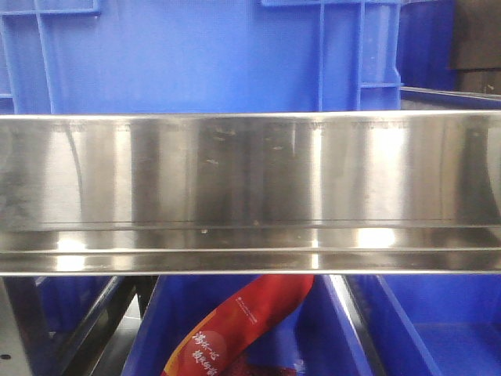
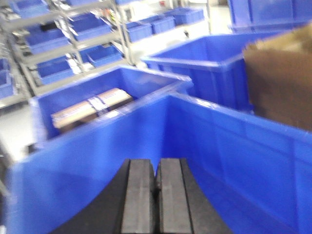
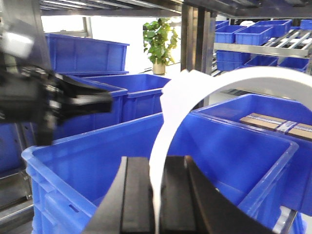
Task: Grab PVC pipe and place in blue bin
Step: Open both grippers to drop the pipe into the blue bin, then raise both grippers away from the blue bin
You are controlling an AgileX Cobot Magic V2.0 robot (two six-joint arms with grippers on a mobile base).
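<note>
In the right wrist view my right gripper (image 3: 157,187) is shut on the PVC pipe (image 3: 168,126), a thin white half-ring arc that rises from between the pads and curves up to the right. It hangs above the open blue bin (image 3: 83,168). My left arm shows as a dark blurred shape (image 3: 46,100) at the left, over the bin's far rim. In the left wrist view my left gripper (image 2: 155,183) is shut and empty, over the inside of the blue bin (image 2: 229,146).
The front view is filled by a steel shelf rail (image 1: 250,188), with blue crates (image 1: 196,55) behind and a red packet (image 1: 235,329) below. More blue bins (image 3: 126,92), one with cardboard boxes (image 2: 92,107), a brown carton (image 2: 282,83), shelving racks (image 2: 58,44) and a plant (image 3: 158,41) stand around.
</note>
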